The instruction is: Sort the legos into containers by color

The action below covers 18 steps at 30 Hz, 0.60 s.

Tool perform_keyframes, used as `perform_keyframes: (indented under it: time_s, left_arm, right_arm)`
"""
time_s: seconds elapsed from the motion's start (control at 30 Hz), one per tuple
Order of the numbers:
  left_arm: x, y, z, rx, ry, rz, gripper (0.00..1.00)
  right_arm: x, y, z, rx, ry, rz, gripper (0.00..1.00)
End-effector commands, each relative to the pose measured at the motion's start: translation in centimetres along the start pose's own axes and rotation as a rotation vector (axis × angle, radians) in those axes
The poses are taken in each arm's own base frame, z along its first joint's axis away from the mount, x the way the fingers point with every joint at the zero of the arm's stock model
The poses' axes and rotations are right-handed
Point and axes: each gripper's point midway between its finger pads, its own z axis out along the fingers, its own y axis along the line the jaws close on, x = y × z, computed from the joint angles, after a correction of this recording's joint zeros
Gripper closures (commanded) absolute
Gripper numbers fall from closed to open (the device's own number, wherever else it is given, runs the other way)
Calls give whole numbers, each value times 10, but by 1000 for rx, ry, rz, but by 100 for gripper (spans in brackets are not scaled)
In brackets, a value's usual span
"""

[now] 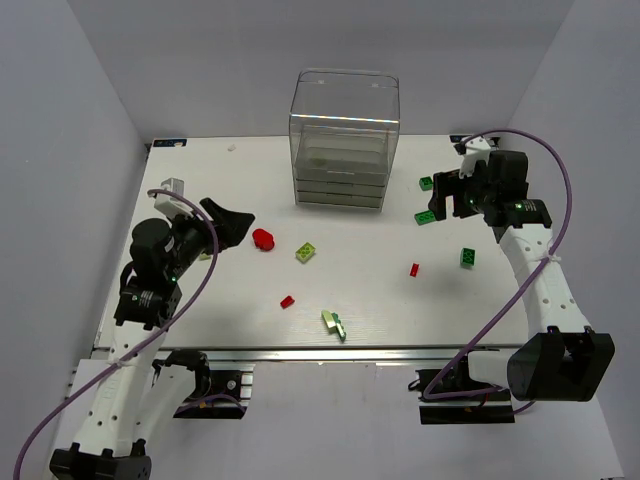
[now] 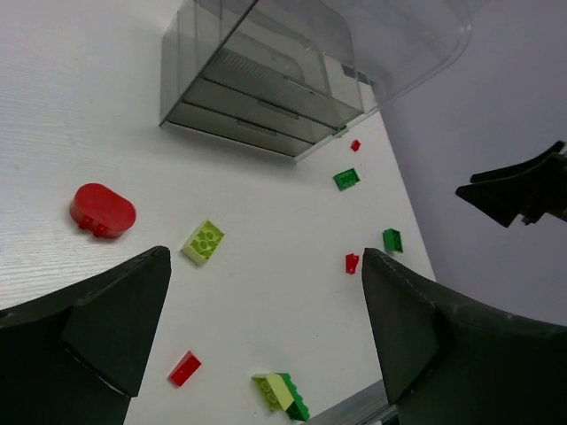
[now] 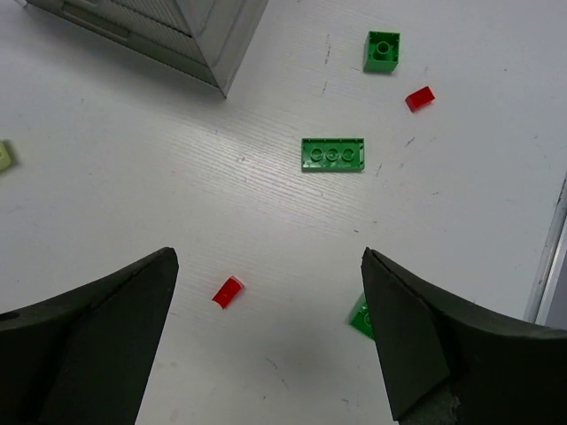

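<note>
Top external view: the bricks are seen scattered over the tabletop (image 1: 380, 300), none yet inside the clear box (image 1: 343, 140), which stands at the far middle. The left end effector (image 1: 228, 225) is held wide and empty, and the rounded red piece (image 1: 263, 239) lies just beside it, toward the centre of the tabletop; a yellow-green brick (image 1: 306, 253) lies a little further the same way. In the left wrist view the rounded red piece (image 2: 103, 210) is found ahead of the open fingers (image 2: 115, 310) and off to their left, not in line with the gap, its long axis laid roughly across the view. It is judged that the left arm is much the nearer to this piece, and that a shift to the left is called for before any descent.

The right end effector (image 1: 450, 195) is likewise spread wide with nothing held. A flat green brick (image 3: 332, 154) is seen ahead of it in the right wrist view, slightly right of the gap, its long axis running from finger to finger, so a turn of the wrist is probably needed for a grip across its narrow width
</note>
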Motion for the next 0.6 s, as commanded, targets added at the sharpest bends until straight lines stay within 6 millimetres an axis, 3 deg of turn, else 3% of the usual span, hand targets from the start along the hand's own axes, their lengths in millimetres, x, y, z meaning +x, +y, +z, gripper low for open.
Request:
perform_keyframes:
  time_s: [0.0,0.03,0.17,0.27,0.33,0.43,0.5,0.57]
  left_arm:
    - [-6,-24,2,120,-27,-51,2]
    - [3,-22,6,137,1,-67,2]
    - [8,-32,25,231,29,-130,2]
    - [8,-37,43,278,55,-138,8]
    - [7,-38,51,288,69,-143,37]
    - [6,-38,72,309,97,-174,69]
    - [10,-37,92,321,126,-230,70]
    - [23,-40,112,332,164,-293,60]
  right_arm:
    - [-11,9,-11,-46,-27,-13,11]
    - [-11,16,-12,-87,-26,-29,11]
    - [-3,38,-16,-241,-15,-211,11]
    - [0,59,-23,-377,-33,-332,11]
    - [5,71,-29,-450,-44,-383,11]
    - [6,92,-37,-570,-86,-426,11]
    - [-2,96,-33,-566,-110,-299,11]
    - [-2,108,-32,-624,-124,-235,15]
